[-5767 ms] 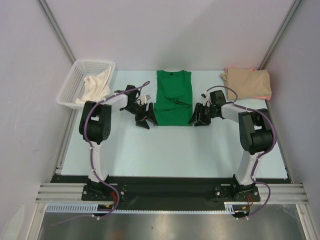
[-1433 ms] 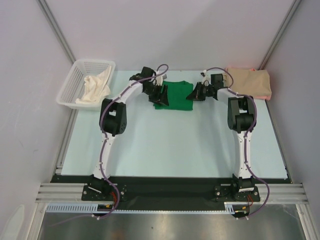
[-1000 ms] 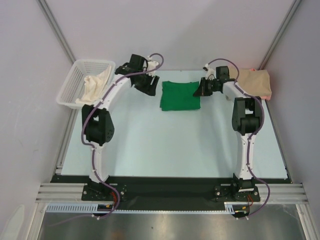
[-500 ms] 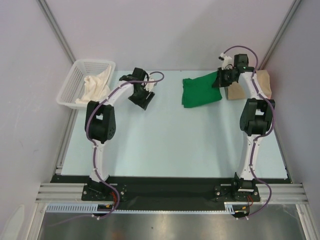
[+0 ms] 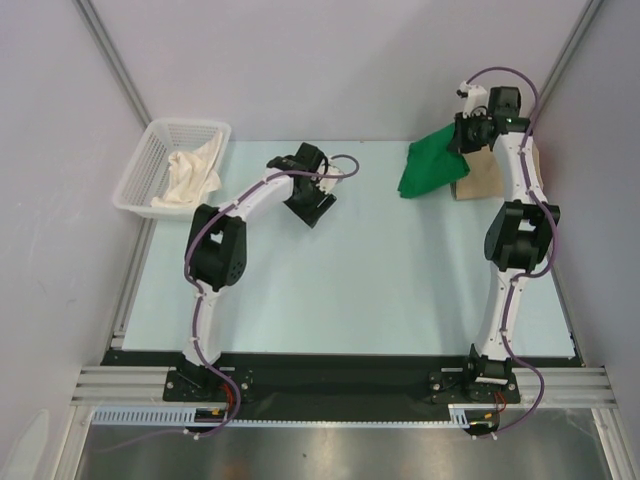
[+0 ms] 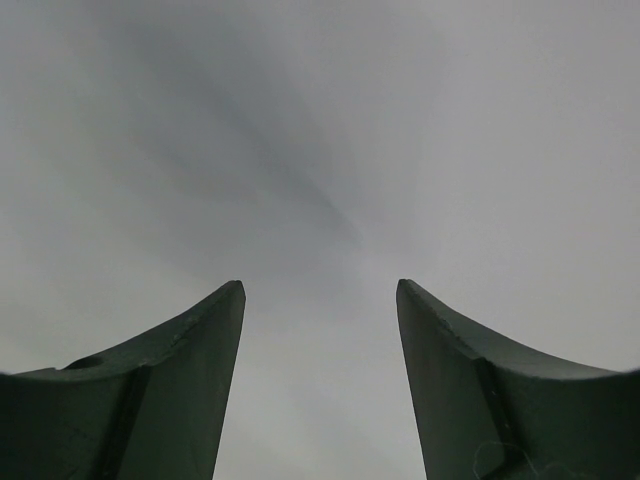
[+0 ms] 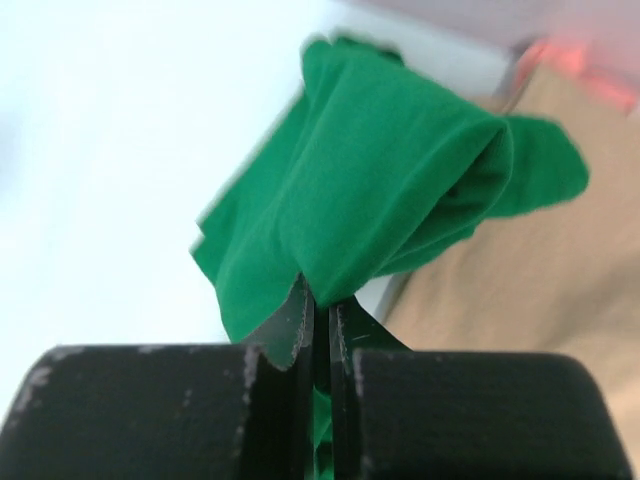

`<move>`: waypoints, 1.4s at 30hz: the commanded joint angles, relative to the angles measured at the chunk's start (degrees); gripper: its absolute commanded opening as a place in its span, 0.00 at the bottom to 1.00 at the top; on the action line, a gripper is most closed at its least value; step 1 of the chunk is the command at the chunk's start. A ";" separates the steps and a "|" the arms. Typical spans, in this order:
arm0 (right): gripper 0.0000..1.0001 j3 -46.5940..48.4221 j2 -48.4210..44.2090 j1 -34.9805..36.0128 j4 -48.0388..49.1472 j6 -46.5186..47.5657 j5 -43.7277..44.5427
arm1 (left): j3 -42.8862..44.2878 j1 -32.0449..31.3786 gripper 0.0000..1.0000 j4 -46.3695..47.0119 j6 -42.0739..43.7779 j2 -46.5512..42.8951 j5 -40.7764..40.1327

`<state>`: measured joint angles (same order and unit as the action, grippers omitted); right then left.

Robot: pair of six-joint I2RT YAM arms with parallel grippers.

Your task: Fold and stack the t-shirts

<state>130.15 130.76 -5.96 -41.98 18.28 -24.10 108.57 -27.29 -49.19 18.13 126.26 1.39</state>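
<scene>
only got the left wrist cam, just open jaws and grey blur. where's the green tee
observer: the right gripper has the green t-shirt, jaws shut on it, over the far right of the table.
operator: folded neat or not
observer: folded; in the right wrist view it hangs from the jaws in loose folds.
operator: where's the stack
observer: the tan t-shirt lies in the far right corner; in the top view the hanging green one overlaps its left edge.
</scene>
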 commanded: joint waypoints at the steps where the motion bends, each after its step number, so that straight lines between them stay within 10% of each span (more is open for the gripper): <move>1: 0.00 10.46 1.67 -1.86 -2.74 2.64 1.16 | 1.73 -0.57 0.68 -0.03 1.21 -0.75 -1.21; 42: 0.00 16.72 10.48 -13.03 7.08 4.21 13.37 | 0.06 -6.99 0.68 0.41 3.93 0.66 -9.03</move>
<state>142.96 140.86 -18.13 -40.05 22.52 -14.13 108.51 -33.36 -49.17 21.08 126.43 -6.48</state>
